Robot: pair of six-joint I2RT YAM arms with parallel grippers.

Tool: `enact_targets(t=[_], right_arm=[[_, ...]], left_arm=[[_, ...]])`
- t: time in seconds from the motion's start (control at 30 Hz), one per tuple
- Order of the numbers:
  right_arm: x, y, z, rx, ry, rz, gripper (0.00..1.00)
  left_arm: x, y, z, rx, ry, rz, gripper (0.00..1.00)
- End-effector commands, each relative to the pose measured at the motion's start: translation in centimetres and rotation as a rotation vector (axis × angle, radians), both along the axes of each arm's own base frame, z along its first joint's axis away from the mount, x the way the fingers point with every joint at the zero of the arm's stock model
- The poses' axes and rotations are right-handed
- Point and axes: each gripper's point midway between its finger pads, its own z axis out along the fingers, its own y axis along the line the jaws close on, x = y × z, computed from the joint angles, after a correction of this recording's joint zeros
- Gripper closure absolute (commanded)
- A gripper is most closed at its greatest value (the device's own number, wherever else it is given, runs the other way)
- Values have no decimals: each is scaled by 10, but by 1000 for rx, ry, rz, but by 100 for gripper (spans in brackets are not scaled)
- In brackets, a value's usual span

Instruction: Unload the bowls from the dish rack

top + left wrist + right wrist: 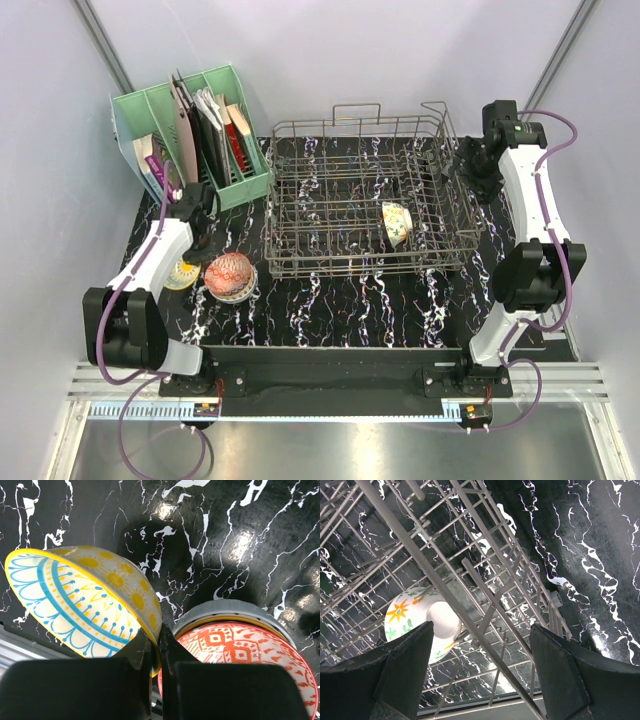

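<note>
The grey wire dish rack (365, 195) stands in the middle of the mat, and one floral cream bowl (397, 222) leans on its side among the tines at the rack's right. My left gripper (156, 645) is shut on the rim of a tilted tan-yellow bowl (85, 602) with a blue pattern inside, just left of the rack's front corner. Beside it, a red-pink patterned bowl (240, 650) lies right side up on a stack (230, 275). My right gripper (481, 629) hangs open over the rack's right wall (470, 585), apart from the floral bowl (420, 622).
A green plastic file holder (190, 130) with books and folders stands at the back left, close to my left arm. The black marbled mat (340, 310) ends at a metal rail near the arm bases. Pale walls enclose the sides and back.
</note>
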Motion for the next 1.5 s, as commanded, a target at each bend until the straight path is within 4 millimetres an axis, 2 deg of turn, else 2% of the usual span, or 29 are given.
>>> enact_targets(t=[0.0,0.2,0.47,0.57,0.97,1.03,1.07,1.13,1.2,1.23,1.47], right_arm=[[7,6,10,33,-52,9,15],[8,7,12,43,-60,11,15],[11,10,12,55,-71,16,15],[11,9,13,57,-75,17,15],[15,11,15,65,-87,33,15],[14,11,13,66,-82,33,15],[14,12,13,69,-81,36,15],[14,12,11,71,-76,36,15],[14,12,11,74,-78,37,15],[14,12,10,75,-76,38,15],[13,14,5,85,-71,41,15]], left_arm=[[12,11,5,16,-30,36,100],[12,14,-12,-17,34,80,100],[15,11,-24,-43,115,83,100],[14,19,-30,-47,142,116,100],[-2,23,-58,-58,254,156,99],[-3,23,-59,-59,254,164,94],[-2,22,-60,-62,250,163,82],[-4,23,-59,-60,245,165,73],[-2,23,-55,-61,222,161,57],[-2,22,-54,-61,219,158,54],[8,26,-40,-48,161,165,52]])
